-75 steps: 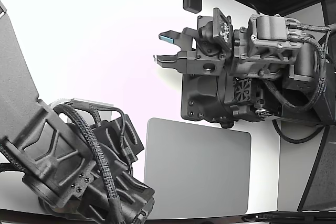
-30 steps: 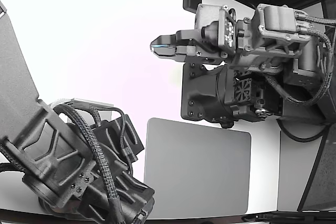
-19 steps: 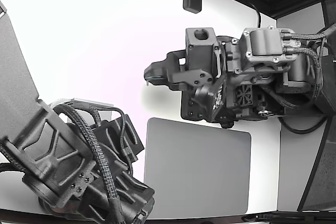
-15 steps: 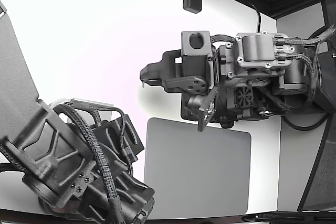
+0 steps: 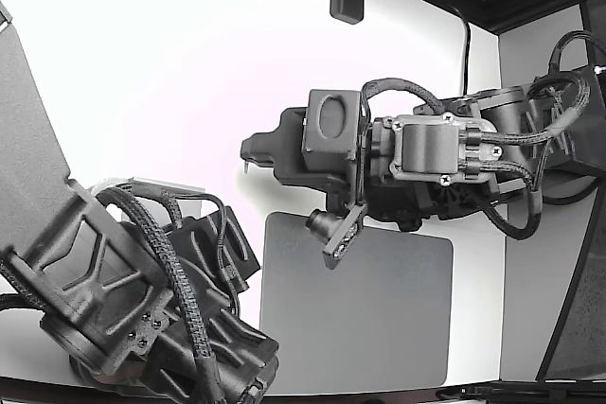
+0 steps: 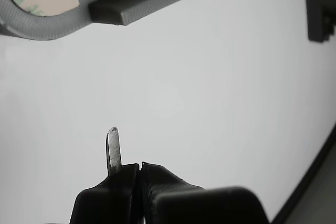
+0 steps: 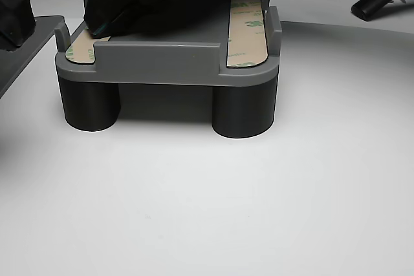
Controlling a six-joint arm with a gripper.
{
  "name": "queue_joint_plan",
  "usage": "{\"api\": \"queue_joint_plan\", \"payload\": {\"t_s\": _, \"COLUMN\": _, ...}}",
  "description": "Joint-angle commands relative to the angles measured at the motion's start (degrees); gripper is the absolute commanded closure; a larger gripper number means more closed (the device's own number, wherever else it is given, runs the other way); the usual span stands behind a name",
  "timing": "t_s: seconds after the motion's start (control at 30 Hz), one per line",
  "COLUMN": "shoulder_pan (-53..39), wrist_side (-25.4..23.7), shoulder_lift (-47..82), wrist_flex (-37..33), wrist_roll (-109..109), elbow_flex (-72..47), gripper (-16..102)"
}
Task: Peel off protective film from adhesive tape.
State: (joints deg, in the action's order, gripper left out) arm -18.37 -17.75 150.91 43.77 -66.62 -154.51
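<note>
The gripper (image 6: pixel 137 167) is seen with jaws together, a thin sliver (image 6: pixel 113 148) beside them, seemingly for picking film. Tape (image 7: pixel 248 24) lies along the fixture (image 7: pixel 168 63) edges.

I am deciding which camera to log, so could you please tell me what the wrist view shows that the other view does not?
Only the wrist view shows the gripper's jaws closed together over the bare white table, with a thin pale sliver sticking up beside them. Only the other view shows the whole grey fixture on round legs and both tape strips. Both show a fixture corner carrying tan tape.
</note>
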Motion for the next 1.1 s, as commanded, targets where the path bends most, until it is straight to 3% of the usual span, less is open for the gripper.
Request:
{"api": "queue_joint_plan", "payload": {"t_s": 0.0, "shoulder_pan": 0.4, "wrist_side": 0.2, "shoulder_lift": -1.1, "wrist_flex": -1.2, "wrist_roll": -1.1, "elbow_flex": 1.4, "gripper": 97}}
{"api": "queue_joint_plan", "payload": {"t_s": 1.07, "shoulder_pan": -1.6, "wrist_side": 0.7, "shoulder_lift": -12.8, "wrist_flex": -14.2, "wrist_roll": -8.3, "elbow_flex": 1.4, "gripper": 97}}
